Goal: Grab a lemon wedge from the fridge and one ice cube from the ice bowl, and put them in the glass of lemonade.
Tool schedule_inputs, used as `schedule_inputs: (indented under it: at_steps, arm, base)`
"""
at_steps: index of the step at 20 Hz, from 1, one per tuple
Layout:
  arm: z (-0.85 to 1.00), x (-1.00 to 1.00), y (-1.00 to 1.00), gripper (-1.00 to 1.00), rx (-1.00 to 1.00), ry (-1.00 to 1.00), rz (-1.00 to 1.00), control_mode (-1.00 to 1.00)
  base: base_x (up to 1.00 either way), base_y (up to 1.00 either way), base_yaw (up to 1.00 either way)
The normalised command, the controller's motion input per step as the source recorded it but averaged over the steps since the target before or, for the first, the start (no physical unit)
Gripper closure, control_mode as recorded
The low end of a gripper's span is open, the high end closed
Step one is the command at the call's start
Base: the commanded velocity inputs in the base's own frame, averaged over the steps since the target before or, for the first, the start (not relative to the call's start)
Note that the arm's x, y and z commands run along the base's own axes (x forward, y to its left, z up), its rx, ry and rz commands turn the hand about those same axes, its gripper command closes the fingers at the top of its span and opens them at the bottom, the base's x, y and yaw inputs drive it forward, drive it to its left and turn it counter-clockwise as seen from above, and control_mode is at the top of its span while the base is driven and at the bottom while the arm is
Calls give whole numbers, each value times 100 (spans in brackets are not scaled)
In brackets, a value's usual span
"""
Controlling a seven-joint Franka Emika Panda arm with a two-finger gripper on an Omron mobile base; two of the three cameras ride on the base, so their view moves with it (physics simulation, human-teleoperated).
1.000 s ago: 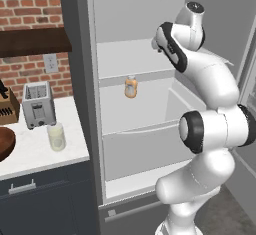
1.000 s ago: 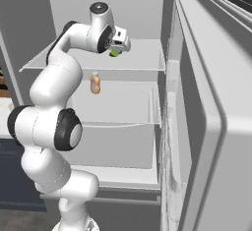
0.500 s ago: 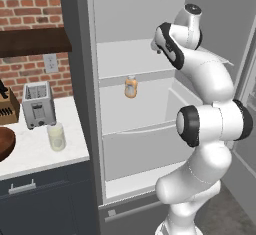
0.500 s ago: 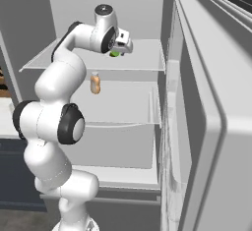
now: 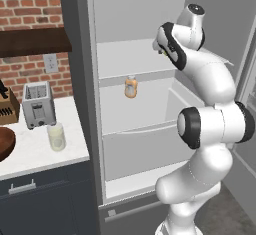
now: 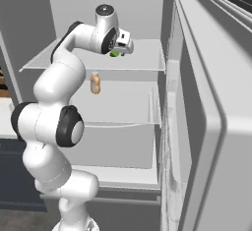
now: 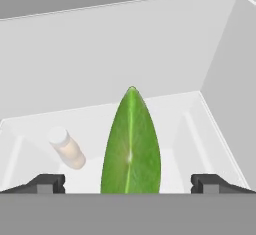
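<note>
Claw (image 7: 128, 183) lowered; lemon wedge (image 7: 131, 144) between its spread fingertips.

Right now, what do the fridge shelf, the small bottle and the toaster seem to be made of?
Fridge shelf: probably clear glass or plastic, as the bottle shows through it in the hand view. Small bottle: likely translucent plastic, orange-tan with a pale cap. Toaster: apparently brushed grey metal.

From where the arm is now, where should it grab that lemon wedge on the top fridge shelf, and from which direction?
Grip the lemon wedge across its broad middle, coming straight down along the line the hand camera looks. It lies lengthwise between the open tool's tips, tapering to a point at the far end, so the two curved long sides are what the tips would probably close on best. The small bottle lies off to one side.
</note>
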Motion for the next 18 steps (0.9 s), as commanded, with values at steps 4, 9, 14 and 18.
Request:
schedule_inputs:
  at_steps: [4,9,14,18]
  arm:
    - [0,-15,0,-100,0,-1,0,-100]
    - [-9,0,0,-100,0,0,0,-100]
    - [-25,0,0,-100,0,0,0,-100]
    - [-29,0,0,-100,0,0,0,-100]
  base:
    - [0,0,0]
    - [0,0,0]
    - [0,0,0]
    - [0,0,0]
